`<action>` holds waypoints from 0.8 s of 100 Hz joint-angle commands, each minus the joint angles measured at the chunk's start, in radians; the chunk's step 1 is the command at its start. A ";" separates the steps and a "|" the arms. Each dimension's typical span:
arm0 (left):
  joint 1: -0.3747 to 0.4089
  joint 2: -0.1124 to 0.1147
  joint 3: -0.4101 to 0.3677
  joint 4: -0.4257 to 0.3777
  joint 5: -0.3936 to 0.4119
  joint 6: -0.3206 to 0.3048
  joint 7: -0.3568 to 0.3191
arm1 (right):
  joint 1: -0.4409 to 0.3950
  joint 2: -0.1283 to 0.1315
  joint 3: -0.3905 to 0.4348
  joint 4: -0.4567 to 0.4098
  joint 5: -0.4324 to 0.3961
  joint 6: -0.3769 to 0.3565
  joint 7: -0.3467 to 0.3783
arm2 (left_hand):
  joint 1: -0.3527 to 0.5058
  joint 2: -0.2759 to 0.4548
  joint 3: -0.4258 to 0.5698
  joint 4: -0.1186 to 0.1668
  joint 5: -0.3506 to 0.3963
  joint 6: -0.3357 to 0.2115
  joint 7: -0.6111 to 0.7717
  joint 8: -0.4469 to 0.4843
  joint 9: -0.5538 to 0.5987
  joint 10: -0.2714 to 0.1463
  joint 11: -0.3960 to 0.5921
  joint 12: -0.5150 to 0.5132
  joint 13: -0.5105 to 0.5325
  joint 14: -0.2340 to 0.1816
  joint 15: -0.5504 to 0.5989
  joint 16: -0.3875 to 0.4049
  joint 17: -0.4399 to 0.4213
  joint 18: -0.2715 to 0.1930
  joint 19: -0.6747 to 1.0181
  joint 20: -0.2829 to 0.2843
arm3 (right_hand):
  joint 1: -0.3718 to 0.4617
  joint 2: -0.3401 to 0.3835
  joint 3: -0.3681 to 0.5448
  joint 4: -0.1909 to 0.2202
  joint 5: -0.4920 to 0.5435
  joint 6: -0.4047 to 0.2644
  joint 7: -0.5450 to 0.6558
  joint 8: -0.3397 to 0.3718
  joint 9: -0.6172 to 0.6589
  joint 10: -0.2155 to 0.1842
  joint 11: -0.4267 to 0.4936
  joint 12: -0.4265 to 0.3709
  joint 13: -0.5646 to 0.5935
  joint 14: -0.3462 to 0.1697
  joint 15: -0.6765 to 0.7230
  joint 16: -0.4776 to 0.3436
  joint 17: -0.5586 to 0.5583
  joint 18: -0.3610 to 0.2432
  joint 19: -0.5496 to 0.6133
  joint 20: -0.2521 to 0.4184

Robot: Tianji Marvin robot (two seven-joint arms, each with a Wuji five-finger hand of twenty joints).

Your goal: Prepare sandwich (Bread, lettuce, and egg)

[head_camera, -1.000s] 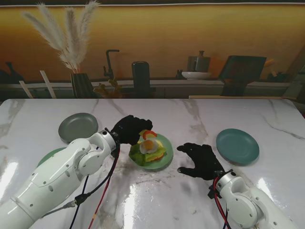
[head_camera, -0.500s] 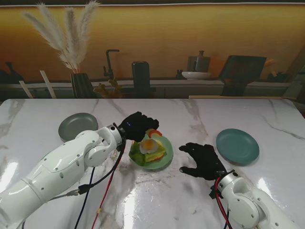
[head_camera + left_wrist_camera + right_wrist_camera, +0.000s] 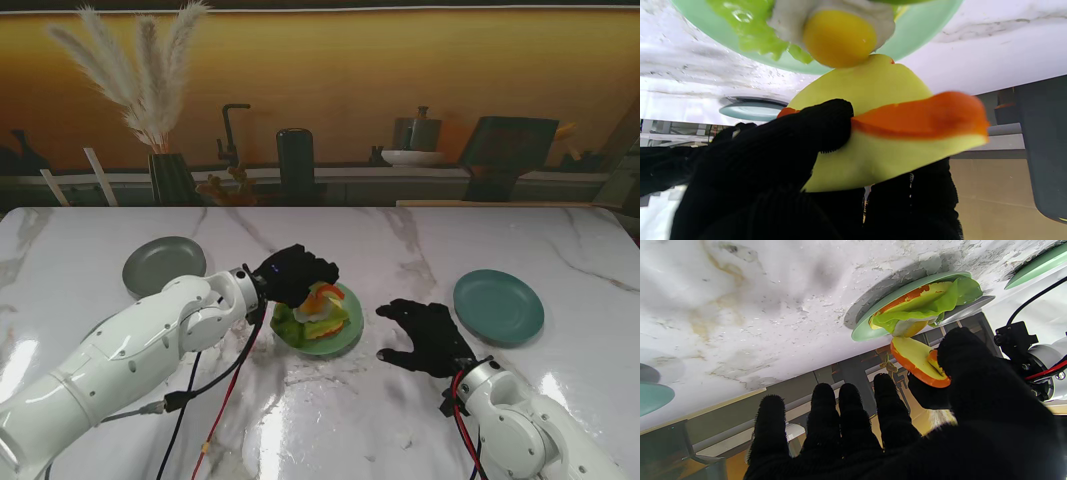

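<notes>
Left hand (image 3: 297,275) is over the light green plate (image 3: 350,335) now, farther right than 1 second ago, fingers pinched on the top bread slice (image 3: 880,133), yellow with an orange crust. In the left wrist view the slice hangs just off the fried egg (image 3: 838,36), nearly touching the yolk. The egg sits on lettuce (image 3: 288,325) atop the bottom bread (image 3: 907,300) on that plate. Right hand (image 3: 428,337) hovers just right of the plate, fingers (image 3: 853,413) spread, holding nothing, barely moved since the earlier frames. A teal plate (image 3: 498,305) lies farther right, a grey plate (image 3: 160,265) to the left, both where they were.
</notes>
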 commanded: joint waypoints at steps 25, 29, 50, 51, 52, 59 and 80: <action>-0.004 0.008 0.016 0.026 0.017 -0.031 -0.007 | -0.011 -0.018 0.004 -0.008 -0.005 -0.010 -0.005 | -0.004 0.042 0.009 0.053 0.004 -0.025 -0.005 -0.013 -0.041 0.005 0.010 -0.011 -0.035 0.016 -0.027 0.045 -0.050 0.020 -0.024 0.007 | 0.027 0.028 -0.016 -0.017 0.017 -0.007 0.013 -0.001 -0.003 -0.007 0.014 0.008 -0.039 -0.024 0.005 0.008 -0.014 0.000 -0.015 0.018; 0.000 0.011 0.012 0.025 0.017 -0.035 -0.013 | -0.011 -0.018 0.003 -0.008 -0.004 -0.010 -0.004 | -0.040 0.062 0.010 0.083 -0.001 -0.026 -0.039 -0.034 -0.063 0.008 0.004 -0.022 -0.059 0.014 -0.041 0.048 -0.072 0.025 -0.038 0.005 | 0.027 0.028 -0.016 -0.017 0.019 -0.007 0.014 -0.001 -0.003 -0.008 0.014 0.008 -0.039 -0.026 0.005 0.007 -0.013 -0.001 -0.013 0.018; 0.008 0.025 -0.011 0.025 0.026 -0.094 -0.040 | -0.008 -0.017 0.000 -0.008 -0.002 -0.011 0.000 | -0.187 0.233 -0.109 0.252 0.003 -0.049 -0.213 -0.203 -0.185 0.023 -0.125 -0.232 -0.184 -0.008 -0.215 -0.112 -0.204 0.060 -0.156 -0.045 | 0.029 0.028 -0.018 -0.017 0.027 -0.008 0.018 0.000 -0.003 -0.008 0.014 0.008 -0.038 -0.026 0.006 0.007 -0.009 -0.002 -0.006 0.021; 0.008 0.026 -0.011 0.025 0.027 -0.096 -0.041 | -0.008 -0.017 0.000 -0.007 -0.001 -0.011 0.000 | -0.189 0.234 -0.111 0.252 0.004 -0.049 -0.219 -0.208 -0.189 0.025 -0.135 -0.238 -0.186 -0.007 -0.224 -0.117 -0.208 0.063 -0.161 -0.048 | 0.029 0.028 -0.018 -0.017 0.029 -0.007 0.019 0.000 -0.002 -0.009 0.014 0.008 -0.038 -0.027 0.006 0.007 -0.008 -0.002 -0.004 0.022; 0.008 0.027 -0.012 0.025 0.028 -0.099 -0.042 | -0.007 -0.017 -0.001 -0.007 -0.001 -0.011 0.000 | -0.191 0.233 -0.113 0.253 0.004 -0.050 -0.222 -0.211 -0.190 0.026 -0.140 -0.241 -0.189 -0.007 -0.229 -0.120 -0.211 0.065 -0.164 -0.050 | 0.030 0.028 -0.018 -0.017 0.029 -0.007 0.019 0.000 -0.002 -0.009 0.014 0.008 -0.038 -0.027 0.006 0.007 -0.007 -0.002 -0.003 0.023; 0.012 0.032 -0.025 0.020 0.030 -0.121 -0.057 | -0.006 -0.017 -0.002 -0.006 0.003 -0.014 -0.001 | -0.218 0.246 -0.137 0.247 0.004 -0.059 -0.260 -0.243 -0.194 0.025 -0.171 -0.263 -0.199 -0.008 -0.272 -0.145 -0.237 0.074 -0.192 -0.064 | 0.031 0.029 -0.018 -0.016 0.035 -0.011 0.023 0.001 -0.001 -0.009 0.016 0.009 -0.038 -0.028 0.007 0.007 -0.005 -0.002 0.004 0.024; 0.044 0.047 -0.079 -0.013 0.041 -0.171 -0.093 | 0.000 -0.019 -0.005 0.001 0.010 -0.021 -0.007 | -0.257 0.247 -0.158 0.246 0.009 -0.068 -0.292 -0.271 -0.203 0.027 -0.221 -0.294 -0.219 -0.010 -0.329 -0.171 -0.259 0.083 -0.234 -0.085 | 0.034 0.031 -0.019 -0.015 0.040 -0.014 0.030 0.004 0.001 -0.013 0.019 0.010 -0.035 -0.030 0.010 0.008 -0.007 -0.002 0.011 0.021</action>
